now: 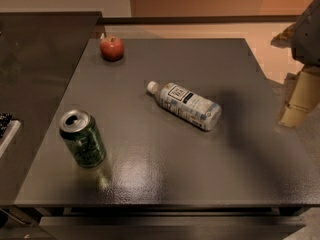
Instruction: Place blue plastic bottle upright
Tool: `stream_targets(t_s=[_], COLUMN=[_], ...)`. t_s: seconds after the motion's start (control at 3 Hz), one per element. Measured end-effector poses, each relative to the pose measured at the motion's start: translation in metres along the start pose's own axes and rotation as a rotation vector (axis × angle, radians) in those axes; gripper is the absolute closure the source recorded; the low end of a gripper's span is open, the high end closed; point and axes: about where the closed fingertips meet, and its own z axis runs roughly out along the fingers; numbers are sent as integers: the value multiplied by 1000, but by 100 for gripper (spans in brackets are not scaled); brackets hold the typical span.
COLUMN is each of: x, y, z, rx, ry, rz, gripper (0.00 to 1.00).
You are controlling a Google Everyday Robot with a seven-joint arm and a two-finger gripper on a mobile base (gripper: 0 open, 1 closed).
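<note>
The blue plastic bottle [186,105] lies on its side near the middle of the dark table [165,169]. It is clear, pale bluish plastic with a white-and-dark label, and its white cap [152,87] points to the back left. My gripper [299,100] hangs at the right edge of the view, beyond the table's right side and well to the right of the bottle's base. It touches nothing.
A green soda can [83,139] stands upright at the front left of the table. A red apple [112,48] sits at the back left corner. A dark counter [35,59] adjoins the table's left side.
</note>
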Motion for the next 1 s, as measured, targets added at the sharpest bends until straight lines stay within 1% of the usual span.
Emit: stream_targets(t_s=[0.33, 0.67, 1.0], x=[0, -17, -43], y=[0, -6, -11], z=[0, 6, 24], rx=[0, -4, -26], ry=[0, -13, -20], rz=[0, -15, -12], gripper=[0, 0, 0])
